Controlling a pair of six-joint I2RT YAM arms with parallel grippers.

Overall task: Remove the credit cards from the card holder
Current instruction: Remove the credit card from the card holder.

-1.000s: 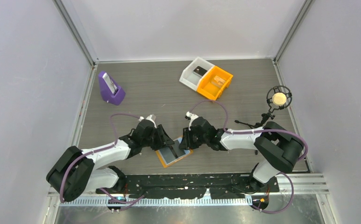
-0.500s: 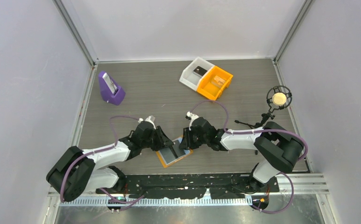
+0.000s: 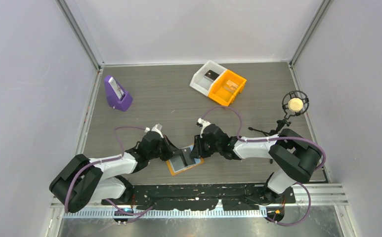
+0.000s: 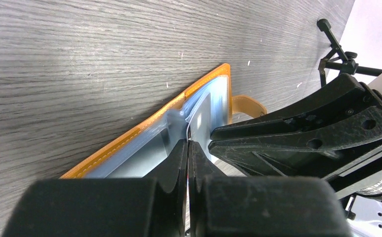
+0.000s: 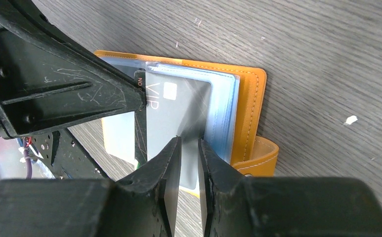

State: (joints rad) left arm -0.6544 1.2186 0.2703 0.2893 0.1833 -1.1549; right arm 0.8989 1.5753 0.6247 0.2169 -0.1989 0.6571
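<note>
Table (image 3: 169,98): the card holder (image 3: 179,168) lay open and flat near the front edge, between the two arms and about equally near each. Orange cover down, light blue pockets up.

Left tool (image 4: 188,144): came in from the holder's left side. Pinched fully together on the edge of the dark grey card, so it gripped a card, not the holder itself.

Right tool (image 5: 189,143): came in from the opposite side, low over the pockets. Its jaws stood narrow, a slit apart, with a card face visible through the slit. Could not tell whether anything was nipped between them.

Dark grey card (image 5: 179,106): chip and "VIP" lettering readable. It lay partly out of the blue pocket, free edge toward the left tool. Its long axis ran in line with the right tool's fingers, and the left tool's tip held its edge near the far corner.

Strap tab (image 5: 263,155): lay loose past the holder's edge, clear of both tools.

Judgement: the extraction turned on that grip. The card would slide out sideways toward the left arm, with the left tool drawing it. The left arm was better placed to draw.
</note>
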